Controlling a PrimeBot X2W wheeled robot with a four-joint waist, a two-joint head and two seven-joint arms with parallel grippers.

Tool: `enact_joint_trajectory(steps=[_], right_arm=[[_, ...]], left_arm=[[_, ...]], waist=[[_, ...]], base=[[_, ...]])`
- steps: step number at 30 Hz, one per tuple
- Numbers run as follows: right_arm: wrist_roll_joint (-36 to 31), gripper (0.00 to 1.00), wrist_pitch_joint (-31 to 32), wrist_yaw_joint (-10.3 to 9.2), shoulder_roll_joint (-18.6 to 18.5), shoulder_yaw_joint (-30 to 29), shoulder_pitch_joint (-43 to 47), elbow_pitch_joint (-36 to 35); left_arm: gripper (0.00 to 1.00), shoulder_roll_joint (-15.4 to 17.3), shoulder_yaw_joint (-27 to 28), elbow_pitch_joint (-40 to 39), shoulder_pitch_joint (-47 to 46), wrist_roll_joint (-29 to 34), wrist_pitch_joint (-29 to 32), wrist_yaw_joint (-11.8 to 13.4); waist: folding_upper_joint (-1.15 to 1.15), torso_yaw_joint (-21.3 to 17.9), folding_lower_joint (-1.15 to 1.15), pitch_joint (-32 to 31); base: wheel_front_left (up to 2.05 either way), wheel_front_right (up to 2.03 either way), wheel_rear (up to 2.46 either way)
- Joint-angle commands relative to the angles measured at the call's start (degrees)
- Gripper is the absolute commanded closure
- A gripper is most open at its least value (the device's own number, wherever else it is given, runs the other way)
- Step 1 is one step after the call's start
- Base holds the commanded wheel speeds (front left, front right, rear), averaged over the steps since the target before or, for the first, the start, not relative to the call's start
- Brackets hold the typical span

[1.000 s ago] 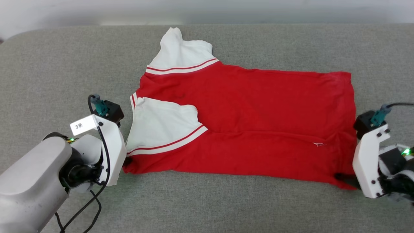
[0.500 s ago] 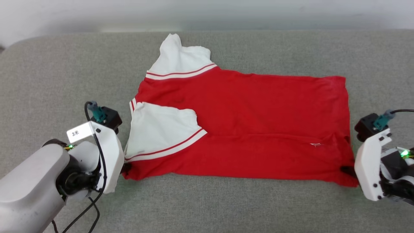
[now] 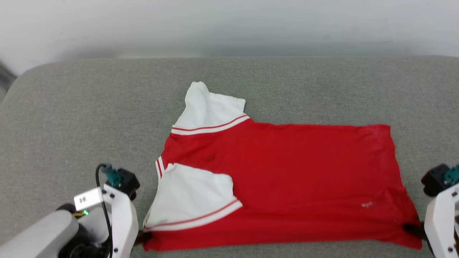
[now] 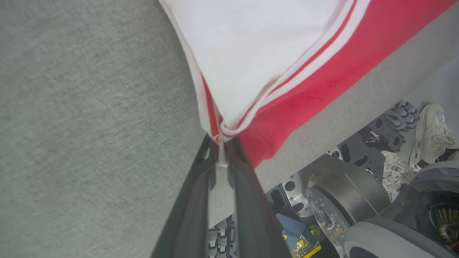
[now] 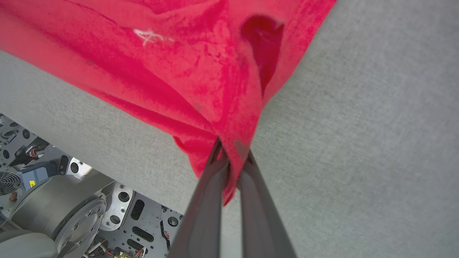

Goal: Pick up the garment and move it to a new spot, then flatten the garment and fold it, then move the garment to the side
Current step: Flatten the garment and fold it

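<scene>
The red garment (image 3: pixel 294 172) lies spread on the grey cushioned surface (image 3: pixel 89 118), plain side up, with its lettering hidden. One white sleeve (image 3: pixel 211 107) points to the far side and the other (image 3: pixel 190 197) is folded over the body. My left gripper (image 3: pixel 143 237) is shut on the near left corner, where white sleeve trim (image 4: pixel 222 130) bunches between the fingers. At the near right, my right gripper (image 3: pixel 410 229) is shut on the hem corner (image 5: pixel 229 150), and red cloth puckers there.
The cushion's near edge (image 4: pixel 322 132) runs just beside both held corners. Below it are the robot's wheeled base (image 5: pixel 64 215) and a person's pale shoes (image 4: pixel 430 132) on the floor. A pale wall (image 3: pixel 229 25) rises behind the cushion.
The head view has tilted up, showing more wall and far cushion. Both grippers, now shut on the corners, have drawn the garment toward the near edge, and its lower fold has smoothed out.
</scene>
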Motion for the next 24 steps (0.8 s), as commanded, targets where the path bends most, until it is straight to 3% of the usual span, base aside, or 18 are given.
enact_joint_trajectory(steps=[1,7,8,9,10,15,18,24], right_arm=[[0.2,1.00,-0.1,-0.04,-0.5,-0.5,2.3,0.0],[-1.1,0.98,0.2,-0.04,2.7,-1.4,6.3,2.2],[-1.3,0.85,0.1,-0.04,3.2,-1.5,6.4,2.4],[-1.7,0.35,-0.6,-0.04,3.7,-2.0,6.3,2.6],[-2.2,0.00,-1.4,-0.04,4.1,-2.6,6.0,2.5],[-4.9,0.00,-6.5,-0.04,5.3,-6.1,5.0,1.0],[-8.0,0.00,-12.7,-0.04,6.4,-9.7,3.7,-0.7],[-18.3,0.00,-26.5,-0.03,13.0,-18.3,1.6,-3.2]], left_arm=[[1.00,0.7,-0.1,-0.3,2.0,-0.6,-0.7,0.9],[1.00,-0.2,-1.5,0.8,5.6,-0.6,-2.2,1.4],[0.95,-0.4,-1.6,1.1,5.7,-0.4,-2.2,1.3],[0.76,-0.5,-1.6,1.3,5.4,0.1,-2.7,1.2],[0.00,-0.6,-1.2,1.5,5.0,0.0,-3.1,1.3],[0.00,0.9,1.7,0.1,1.7,0.5,-5.4,1.5],[0.00,2.3,3.7,-0.9,-1.2,2.1,-6.8,1.9],[0.00,1.8,8.0,0.2,-8.2,6.2,-12.1,3.2]], waist=[[0.00,-0.3,0.00,0.2],[0.00,-0.7,0.00,0.7],[0.00,-0.7,0.00,0.6],[0.00,-0.6,0.00,0.5],[0.00,-0.6,0.00,0.3],[0.00,-0.3,0.00,-1.3],[0.00,-0.6,0.00,-2.1],[0.00,-2.0,0.00,-0.9]], base=[[0.00,0.00,0.00],[0.00,0.00,0.00],[0.00,0.00,0.00],[0.00,0.00,0.00],[0.00,0.00,0.00],[0.00,0.00,0.00],[0.00,0.00,0.00],[0.00,0.00,0.00]])
